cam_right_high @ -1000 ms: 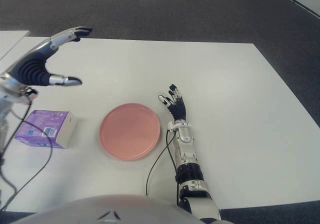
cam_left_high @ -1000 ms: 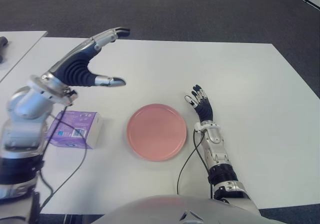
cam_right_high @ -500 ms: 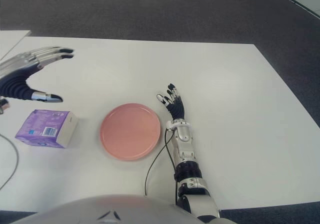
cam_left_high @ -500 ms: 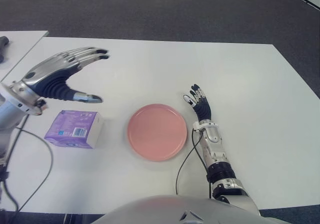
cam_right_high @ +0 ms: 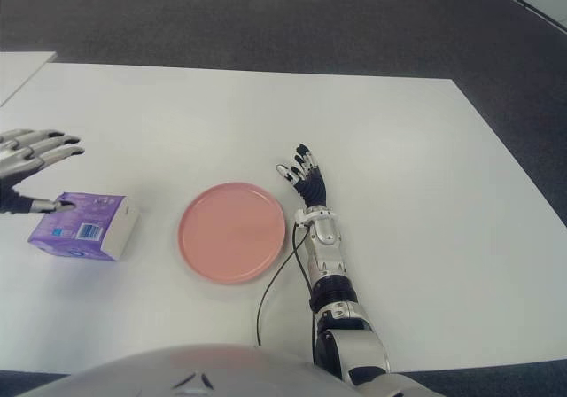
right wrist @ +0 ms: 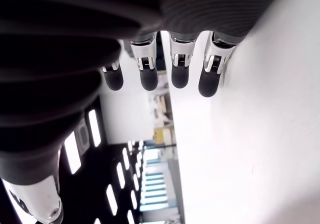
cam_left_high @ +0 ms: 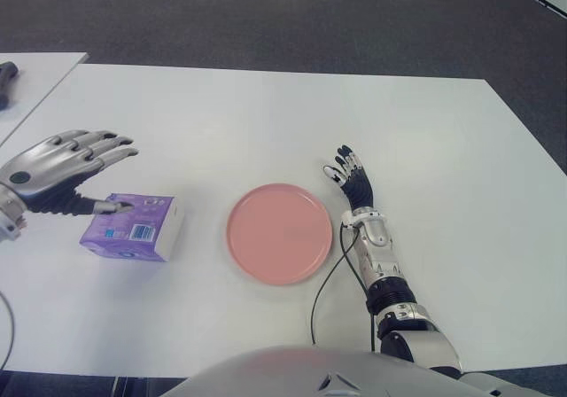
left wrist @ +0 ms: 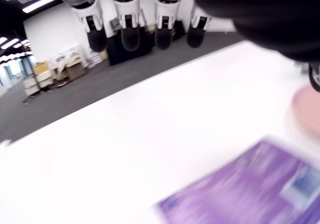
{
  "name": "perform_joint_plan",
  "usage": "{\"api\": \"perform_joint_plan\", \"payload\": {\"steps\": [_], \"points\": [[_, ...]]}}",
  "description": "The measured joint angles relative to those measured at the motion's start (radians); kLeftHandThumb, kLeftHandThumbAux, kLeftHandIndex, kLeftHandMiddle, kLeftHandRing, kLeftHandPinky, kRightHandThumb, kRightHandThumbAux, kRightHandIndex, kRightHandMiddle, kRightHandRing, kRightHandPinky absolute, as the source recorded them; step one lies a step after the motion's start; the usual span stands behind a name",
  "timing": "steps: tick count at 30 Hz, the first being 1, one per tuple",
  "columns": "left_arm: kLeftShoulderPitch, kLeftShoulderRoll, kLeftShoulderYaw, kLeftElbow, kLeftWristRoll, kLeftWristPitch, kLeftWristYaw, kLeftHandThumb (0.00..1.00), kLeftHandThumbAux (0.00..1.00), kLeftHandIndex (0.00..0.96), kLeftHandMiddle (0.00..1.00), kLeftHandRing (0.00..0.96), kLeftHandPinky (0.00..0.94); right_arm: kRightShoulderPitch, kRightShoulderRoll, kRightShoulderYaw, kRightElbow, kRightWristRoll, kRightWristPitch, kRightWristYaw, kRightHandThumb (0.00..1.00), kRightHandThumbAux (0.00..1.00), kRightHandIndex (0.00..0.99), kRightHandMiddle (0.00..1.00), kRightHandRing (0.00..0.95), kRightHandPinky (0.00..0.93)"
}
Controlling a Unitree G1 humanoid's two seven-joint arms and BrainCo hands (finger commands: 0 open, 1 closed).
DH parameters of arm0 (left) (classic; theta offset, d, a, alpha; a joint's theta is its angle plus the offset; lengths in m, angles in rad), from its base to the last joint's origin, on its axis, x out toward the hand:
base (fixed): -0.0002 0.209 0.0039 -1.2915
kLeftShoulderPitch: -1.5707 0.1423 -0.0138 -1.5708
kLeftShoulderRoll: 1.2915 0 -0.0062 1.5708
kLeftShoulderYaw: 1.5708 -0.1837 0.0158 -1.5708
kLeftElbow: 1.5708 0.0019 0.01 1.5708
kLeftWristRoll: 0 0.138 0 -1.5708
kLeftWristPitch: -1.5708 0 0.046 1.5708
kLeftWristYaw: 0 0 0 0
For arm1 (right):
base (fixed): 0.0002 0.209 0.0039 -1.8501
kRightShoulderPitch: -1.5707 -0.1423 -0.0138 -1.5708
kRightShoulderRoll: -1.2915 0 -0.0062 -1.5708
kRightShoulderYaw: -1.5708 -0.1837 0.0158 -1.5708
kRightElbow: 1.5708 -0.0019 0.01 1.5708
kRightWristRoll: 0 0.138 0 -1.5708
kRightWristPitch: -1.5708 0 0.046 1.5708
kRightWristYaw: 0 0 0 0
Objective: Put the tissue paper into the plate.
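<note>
The purple rectangular tissue paper pack [cam_left_high: 130, 228] lies flat on the white worktop [cam_left_high: 266, 122] near its left edge, not yet lifted. The left hand [cam_left_high: 60, 170] hovers over the pack's outer end with its fingers [left wrist: 130, 30] spread and extended and the thumb tip down by the pack's top face; it holds nothing, and I judge this a pose readied to close around the pack. The round pink plastic plate [cam_left_high: 280, 233] sits bare in the middle of the worktop toward the near edge, just beside the pack on its right, so the carry should be short. The right hand [cam_left_high: 353, 178] shows just right of the plate, fingers loose and apart, gripping nothing. The pack carries a pale printed label on its side, but its writing cannot be read.
</note>
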Motion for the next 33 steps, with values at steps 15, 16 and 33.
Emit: {"api": "perform_joint_plan", "payload": {"steps": [15,16,33], "points": [[0.129,0.023,-0.003,0.033,0.123,0.062,0.117,0.162,0.149,0.0,0.0,0.0,0.0,-0.073,-0.027,-0.019,0.171,0.003,-0.119,0.058,0.078,0.703,0.0,0.0,0.0,0.0],[0.136,0.023,-0.009,0.04,0.138,0.069,0.135,0.161,0.149,0.0,0.0,0.0,0.0,-0.075,-0.028,-0.019,0.18,0.003,-0.128,0.061,0.078,0.702,0.0,0.0,0.0,0.0],[0.185,0.038,-0.095,0.075,0.173,0.129,0.178,0.128,0.139,0.0,0.0,0.0,0.0,-0.107,-0.04,-0.04,0.258,0.004,-0.169,0.098,0.097,0.707,0.0,0.0,0.0,0.0]]}}
